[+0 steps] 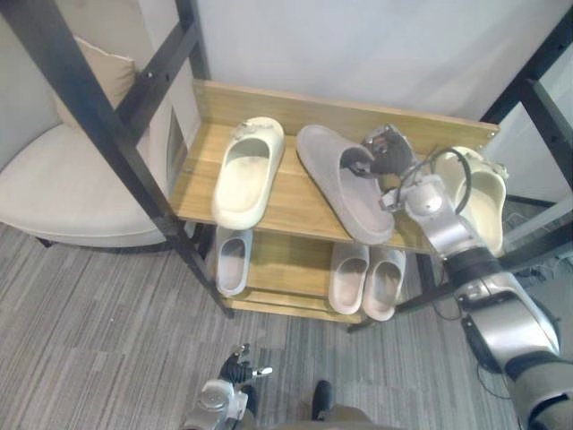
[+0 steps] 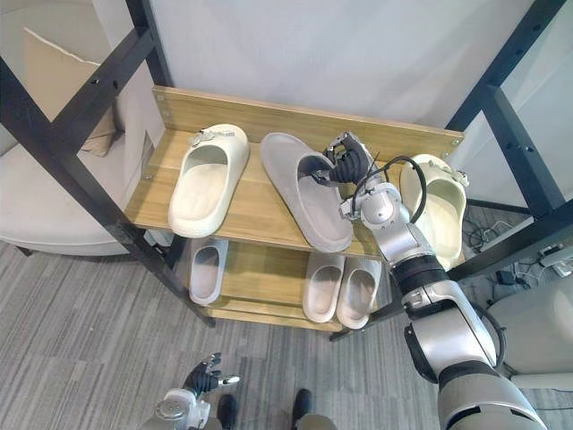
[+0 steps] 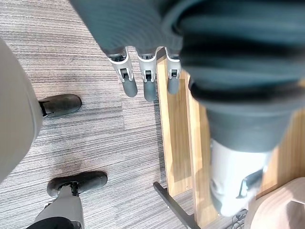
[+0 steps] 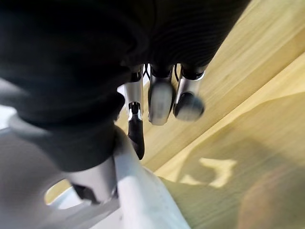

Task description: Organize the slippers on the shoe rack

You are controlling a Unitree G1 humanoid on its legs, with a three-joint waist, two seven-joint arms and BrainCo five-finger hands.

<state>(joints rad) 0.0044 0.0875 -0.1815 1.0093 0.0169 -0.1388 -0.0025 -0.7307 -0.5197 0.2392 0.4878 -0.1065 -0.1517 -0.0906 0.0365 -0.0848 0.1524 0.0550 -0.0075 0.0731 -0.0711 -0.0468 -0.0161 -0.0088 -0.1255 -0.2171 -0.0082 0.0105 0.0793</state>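
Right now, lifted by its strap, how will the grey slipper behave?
The grey slipper looks like thick one-piece foam: probably light, holding its shape. Gripped at the strap by the right hand, the free end may droop. Its flat sole should slide, not roll.

No text, label, brand or number can be read on the cream slipper (image 1: pixel 246 170), on the grey slipper (image 1: pixel 336 184) held by the fingers of the right hand (image 2: pixel 352 164), or on the shoe rack (image 1: pixel 286 204)
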